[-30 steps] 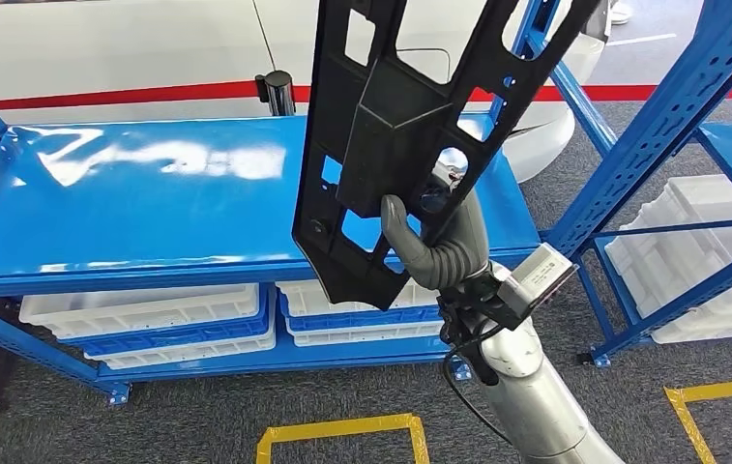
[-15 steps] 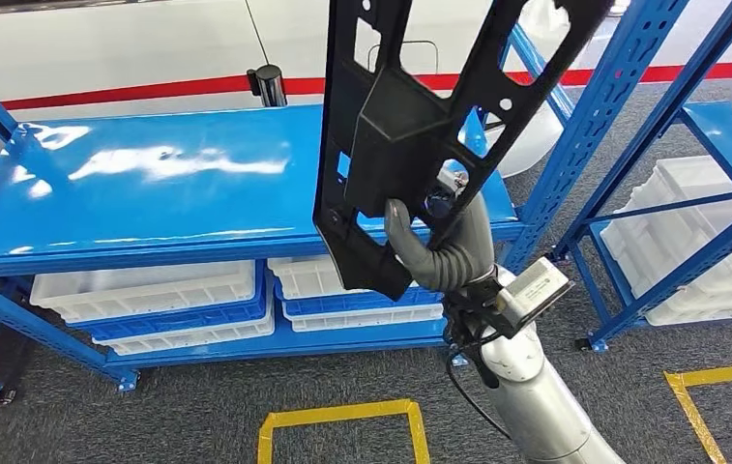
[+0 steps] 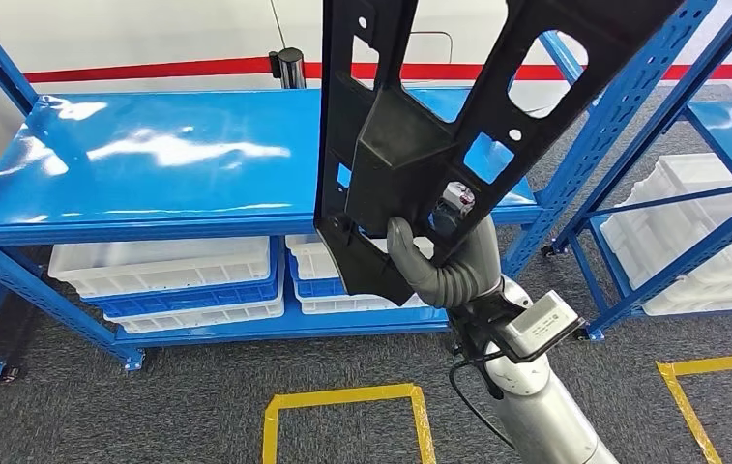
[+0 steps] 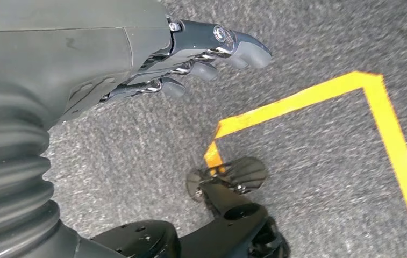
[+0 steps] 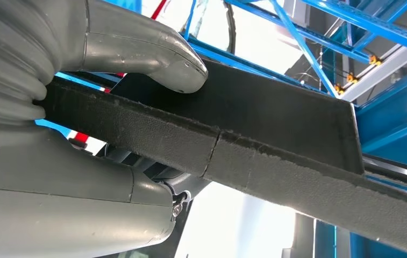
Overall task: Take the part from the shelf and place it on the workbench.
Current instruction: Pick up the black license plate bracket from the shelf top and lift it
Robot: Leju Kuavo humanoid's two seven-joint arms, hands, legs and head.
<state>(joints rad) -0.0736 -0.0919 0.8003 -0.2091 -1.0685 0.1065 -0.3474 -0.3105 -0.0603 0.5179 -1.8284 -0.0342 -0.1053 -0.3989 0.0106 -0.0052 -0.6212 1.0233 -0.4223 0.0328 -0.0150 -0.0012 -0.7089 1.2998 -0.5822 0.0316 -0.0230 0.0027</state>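
Right robot hand (image 3: 444, 261) grips the black part (image 3: 410, 145) near its lower end — thumb pressed on one face, fingers behind — holding it upright in the air in front of the blue shelf (image 3: 149, 164). Left robot hand (image 4: 190, 59) hangs over grey carpet and yellow floor tape (image 4: 298, 97), fingers loosely apart, holding nothing.

Part (image 3: 410, 145) top cut off; right hand (image 3: 444, 261) fingers hidden behind it.
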